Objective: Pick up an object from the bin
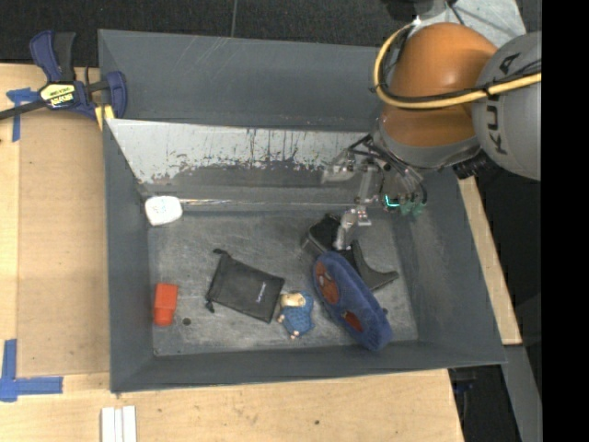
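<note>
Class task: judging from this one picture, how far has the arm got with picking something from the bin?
Done: the gripper is down inside the bin, right of centre, beside a small black thing. In hand: the approach, it seems; no grasp can be seen. Left: grasping and lifting. The black pouch, orange block and blue case lie on the floor.

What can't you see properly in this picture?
Camera view: the dark angular object is partly covered by the gripper, so its shape is unclear.
Camera view: the small blue-and-white figure is too small to identify.
Camera view: the dark speck beside the orange block is too small to name.
</note>
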Controlling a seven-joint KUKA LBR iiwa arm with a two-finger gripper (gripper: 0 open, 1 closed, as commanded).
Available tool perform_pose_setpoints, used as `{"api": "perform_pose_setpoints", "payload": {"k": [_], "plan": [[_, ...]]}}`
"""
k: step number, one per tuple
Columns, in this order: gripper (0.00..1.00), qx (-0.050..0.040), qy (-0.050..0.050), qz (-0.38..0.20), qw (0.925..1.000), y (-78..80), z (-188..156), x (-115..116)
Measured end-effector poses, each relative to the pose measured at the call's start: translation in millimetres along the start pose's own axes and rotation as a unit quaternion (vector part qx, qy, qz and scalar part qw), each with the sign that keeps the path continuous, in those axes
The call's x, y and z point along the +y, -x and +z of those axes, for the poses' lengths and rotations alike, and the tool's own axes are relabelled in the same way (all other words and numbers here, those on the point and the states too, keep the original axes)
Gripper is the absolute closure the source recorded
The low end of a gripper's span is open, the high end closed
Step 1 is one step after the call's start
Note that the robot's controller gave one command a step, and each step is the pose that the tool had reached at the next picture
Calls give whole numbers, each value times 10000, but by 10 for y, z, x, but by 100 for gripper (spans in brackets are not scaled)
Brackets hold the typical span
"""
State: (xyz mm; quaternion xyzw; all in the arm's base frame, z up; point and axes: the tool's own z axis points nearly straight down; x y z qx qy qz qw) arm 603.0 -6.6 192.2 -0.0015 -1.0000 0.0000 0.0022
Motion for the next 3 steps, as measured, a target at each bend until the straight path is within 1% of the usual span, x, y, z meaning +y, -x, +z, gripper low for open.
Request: {"api": "perform_pose_setpoints", "payload": {"k": [1, 2, 3], "plan": [[100, -43, 0, -1, 10000, 17, -49, 0], [100, -91, 8, -120, 9999, 46, -1065, 395], [100, -90, 4, 24, 10000, 112, -2182, 468]]}}
